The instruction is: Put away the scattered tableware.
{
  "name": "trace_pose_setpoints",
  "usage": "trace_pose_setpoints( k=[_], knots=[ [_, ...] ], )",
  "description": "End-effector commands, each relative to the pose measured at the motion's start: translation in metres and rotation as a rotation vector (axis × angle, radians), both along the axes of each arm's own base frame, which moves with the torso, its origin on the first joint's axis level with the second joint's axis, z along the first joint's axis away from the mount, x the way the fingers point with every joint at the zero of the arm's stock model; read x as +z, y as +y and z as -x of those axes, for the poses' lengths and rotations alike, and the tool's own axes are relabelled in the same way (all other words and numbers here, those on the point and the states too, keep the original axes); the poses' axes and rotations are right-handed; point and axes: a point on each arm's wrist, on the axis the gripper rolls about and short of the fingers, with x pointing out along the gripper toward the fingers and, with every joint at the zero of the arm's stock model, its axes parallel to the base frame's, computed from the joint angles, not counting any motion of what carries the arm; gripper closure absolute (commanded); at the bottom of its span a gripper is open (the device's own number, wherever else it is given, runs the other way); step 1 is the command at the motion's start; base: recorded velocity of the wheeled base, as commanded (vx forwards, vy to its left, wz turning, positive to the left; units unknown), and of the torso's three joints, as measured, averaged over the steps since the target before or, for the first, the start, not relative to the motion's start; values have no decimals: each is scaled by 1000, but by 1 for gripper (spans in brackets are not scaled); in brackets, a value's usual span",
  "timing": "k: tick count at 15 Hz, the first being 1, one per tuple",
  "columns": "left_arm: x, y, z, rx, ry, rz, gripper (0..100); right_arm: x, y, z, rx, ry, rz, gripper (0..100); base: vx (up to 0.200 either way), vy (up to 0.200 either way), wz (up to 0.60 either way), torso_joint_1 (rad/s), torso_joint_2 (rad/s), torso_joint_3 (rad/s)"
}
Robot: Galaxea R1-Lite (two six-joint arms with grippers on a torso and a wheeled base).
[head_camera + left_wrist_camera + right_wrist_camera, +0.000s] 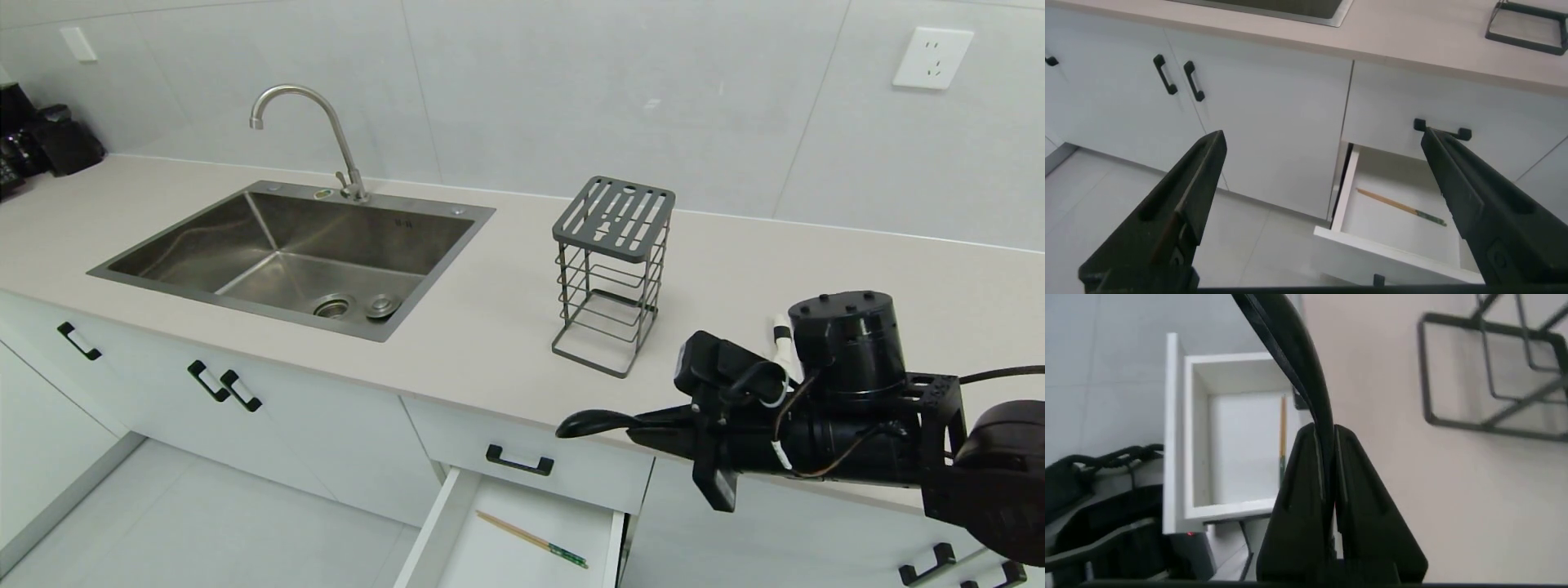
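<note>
Head view, right arm: you've got the right gripper out past the front edge of the counter, pointing toward the robot's left.
Head view, pincer: clamped tight on the handle of the black spoon, bowl end leading, spoon lying roughly level.
Head view, drawer: the open drawer sits below the spoon and a little to its left, with the chopsticks lying diagonally on its floor.
Head view, counter: wire rack standing upright, near the arm; sink and faucet well off to the left.

Left wrist view, pincer: your left gripper is spread wide, nothing between the fingers.
Left wrist view, beyond it: cabinet fronts with black handles, and the drawer pulled out, chopsticks inside. A corner of the rack shows up on the counter.

Right wrist view, pincer: right gripper pinched narrow around the spoon, whose handle runs straight out from between the fingers.
Right wrist view, under it: drawer open beside the counter edge, chopsticks against the wall nearest the counter; rack base on the counter.
</note>
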Motion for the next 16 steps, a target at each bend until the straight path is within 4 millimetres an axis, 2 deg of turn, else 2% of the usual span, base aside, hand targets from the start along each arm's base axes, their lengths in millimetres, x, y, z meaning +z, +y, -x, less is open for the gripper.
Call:
trace_pose_setpoints(
  k=[1,6,9,12,14,16],
  knots=[
    [0,0,0,0,1,0,0,-1,17,11,43,25,-16,100,0,0,0,0,0,0],
    [0,0,0,0,1,0,0,1,41,23,-15,167,-138,100,0,0,0,0,0,0],
    [0,0,0,0,1,0,0,1,57,39,52,171,-135,100,0,0,0,0,0,0],
    [0,0,0,0,1,0,0,5,74,45,58,148,-143,100,0,0,0,0,0,0],
    [0,0,0,0,1,0,0,1,77,44,50,157,-134,100,0,0,0,0,0,0],
    [0,0,0,0,1,0,0,10,87,46,36,136,-196,100,0,0,0,0,0,0]
  ],
)
